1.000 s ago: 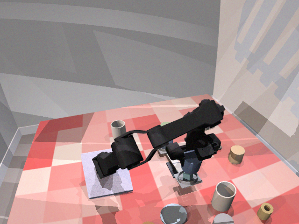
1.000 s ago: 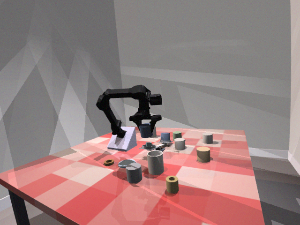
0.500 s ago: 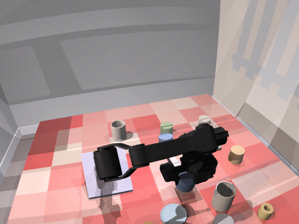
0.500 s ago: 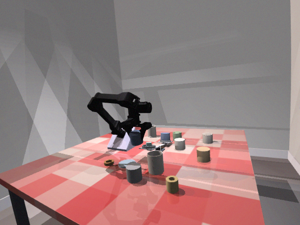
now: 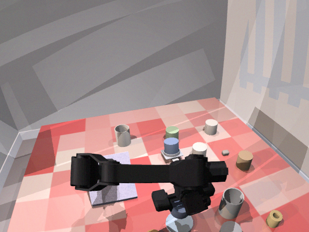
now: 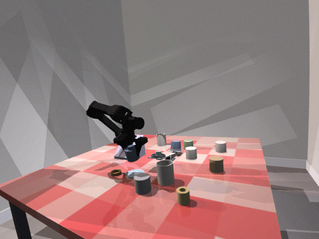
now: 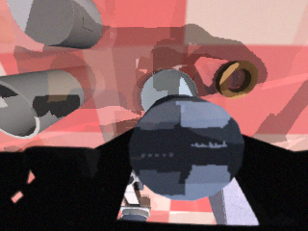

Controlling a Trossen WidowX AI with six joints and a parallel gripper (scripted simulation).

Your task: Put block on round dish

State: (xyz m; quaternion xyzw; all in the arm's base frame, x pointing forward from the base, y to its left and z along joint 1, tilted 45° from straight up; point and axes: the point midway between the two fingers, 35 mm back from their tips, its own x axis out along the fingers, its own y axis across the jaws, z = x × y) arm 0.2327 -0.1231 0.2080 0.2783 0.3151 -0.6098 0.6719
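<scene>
My gripper [image 5: 179, 206] [image 6: 131, 150] [image 7: 176, 130] is shut on a dark blue cup [image 5: 177, 212] [image 6: 131, 155] [image 7: 188, 170], held in the air. The pale blue round dish [image 5: 178, 224] [image 6: 133, 173] [image 7: 153, 90] lies below and close by; I cannot tell whether the cup overlaps its edge. The small teal block [image 6: 158, 153] sits uncovered on the near plate of the balance [image 6: 152, 157]; the arm hides it in the top view. The other blue cup [image 5: 171, 146] [image 6: 176, 145] stands on the far end of the balance.
A tall grey open cup [image 5: 229, 208] [image 6: 165, 175] and a grey cylinder [image 5: 231, 227] [image 6: 142, 184] stand beside the dish. A brown ring [image 6: 111, 173] lies on its other side. A lilac wedge [image 5: 128, 193] [image 6: 141, 153], a tan tube [image 6: 183, 197] and several other cylinders stand farther out.
</scene>
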